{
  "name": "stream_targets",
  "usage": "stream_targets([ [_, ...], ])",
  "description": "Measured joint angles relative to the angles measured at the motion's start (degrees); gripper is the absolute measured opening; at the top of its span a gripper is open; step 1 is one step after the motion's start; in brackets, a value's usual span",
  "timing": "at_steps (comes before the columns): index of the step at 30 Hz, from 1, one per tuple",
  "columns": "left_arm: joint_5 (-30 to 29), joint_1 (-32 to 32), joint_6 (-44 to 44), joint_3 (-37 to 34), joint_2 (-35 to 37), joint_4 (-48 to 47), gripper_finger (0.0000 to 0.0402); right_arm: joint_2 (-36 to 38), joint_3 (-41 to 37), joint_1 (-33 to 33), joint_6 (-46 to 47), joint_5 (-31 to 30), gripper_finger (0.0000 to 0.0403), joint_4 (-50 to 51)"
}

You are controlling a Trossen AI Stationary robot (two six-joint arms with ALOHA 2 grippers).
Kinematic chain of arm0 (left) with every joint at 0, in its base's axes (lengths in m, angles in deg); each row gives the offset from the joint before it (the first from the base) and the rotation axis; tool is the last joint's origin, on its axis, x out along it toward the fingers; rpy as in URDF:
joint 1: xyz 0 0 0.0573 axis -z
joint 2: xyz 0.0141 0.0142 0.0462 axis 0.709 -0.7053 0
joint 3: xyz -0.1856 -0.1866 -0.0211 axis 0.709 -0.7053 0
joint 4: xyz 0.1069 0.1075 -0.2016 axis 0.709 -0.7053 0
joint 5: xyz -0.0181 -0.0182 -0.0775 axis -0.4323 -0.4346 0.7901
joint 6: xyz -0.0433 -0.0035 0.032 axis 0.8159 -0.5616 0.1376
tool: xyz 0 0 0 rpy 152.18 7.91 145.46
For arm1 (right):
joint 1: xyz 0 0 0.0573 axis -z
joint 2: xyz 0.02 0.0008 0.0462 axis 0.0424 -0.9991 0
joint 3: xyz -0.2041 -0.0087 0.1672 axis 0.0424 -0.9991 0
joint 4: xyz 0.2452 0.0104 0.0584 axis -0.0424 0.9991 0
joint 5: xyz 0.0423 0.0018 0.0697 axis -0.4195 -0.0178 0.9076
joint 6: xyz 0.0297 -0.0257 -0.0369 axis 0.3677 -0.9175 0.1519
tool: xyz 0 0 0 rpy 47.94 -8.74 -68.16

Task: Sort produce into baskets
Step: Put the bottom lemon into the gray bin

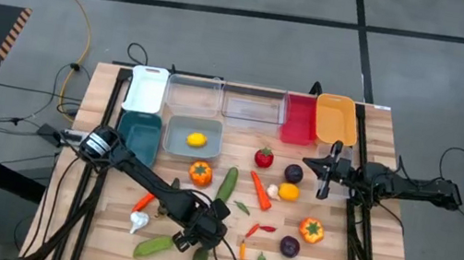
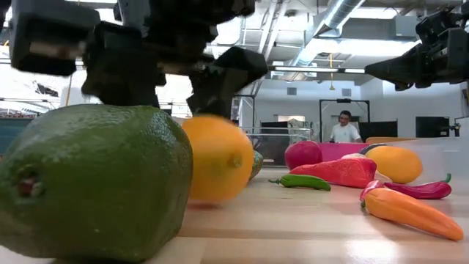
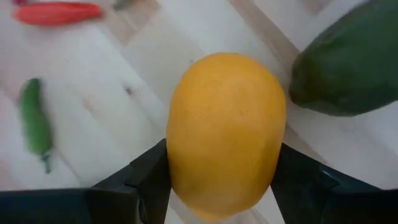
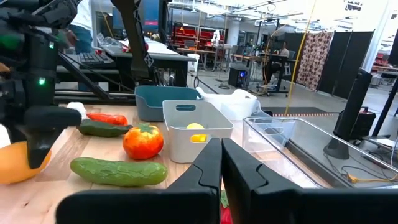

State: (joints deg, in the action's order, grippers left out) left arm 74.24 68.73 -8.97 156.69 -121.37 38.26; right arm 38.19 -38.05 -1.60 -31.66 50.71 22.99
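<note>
Left gripper (image 3: 217,180): fingers flank a yellow lemon (image 3: 225,134), apparently clamped on it, beside a green fruit (image 3: 351,62).
Right gripper (image 4: 221,171): fingers together, waiting near orange basket (image 1: 336,119).

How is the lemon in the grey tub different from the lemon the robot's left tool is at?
The tub lemon lies inside the grey tub; the table lemon is on the wooden table. The tub lemon is free; the left tool is closed around the table lemon. The tub lemon lies alone; the table lemon has a green fruit beside it. Both are yellow and rounded.
</note>
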Motion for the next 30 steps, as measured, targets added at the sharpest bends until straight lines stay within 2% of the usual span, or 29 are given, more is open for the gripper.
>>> stream_targets([
  [10, -0.5, -7.1, 8.6, 0.0, 12.0, -11.3, 0.0215, 0.0, 0.0, 0.0, 0.0, 0.0, 0.0037, 0.0],
  [16, -7.1, -15.5, 10.1, 0.0, 18.6, -20.3, 0.0215, 0.0, 0.0, 0.0, 0.0, 0.0, 0.0037, 0.0],
  [20, -10.0, -22.9, 11.6, 0.0, 20.4, -25.0, 0.0215, 0.0, 0.0, 0.0, 0.0, 0.0, 0.0037, 0.0],
  [25, -8.8, -31.9, 13.4, 0.0, 20.1, -28.1, 0.0216, 0.0, 0.0, 0.0, 0.0, 0.0, 0.0037, 0.0],
  [30, -3.3, -38.0, 12.9, 0.0, 19.9, -28.3, 0.0235, 0.0, 0.0, 0.0, 0.0, 0.0, 0.0037, 0.0],
])
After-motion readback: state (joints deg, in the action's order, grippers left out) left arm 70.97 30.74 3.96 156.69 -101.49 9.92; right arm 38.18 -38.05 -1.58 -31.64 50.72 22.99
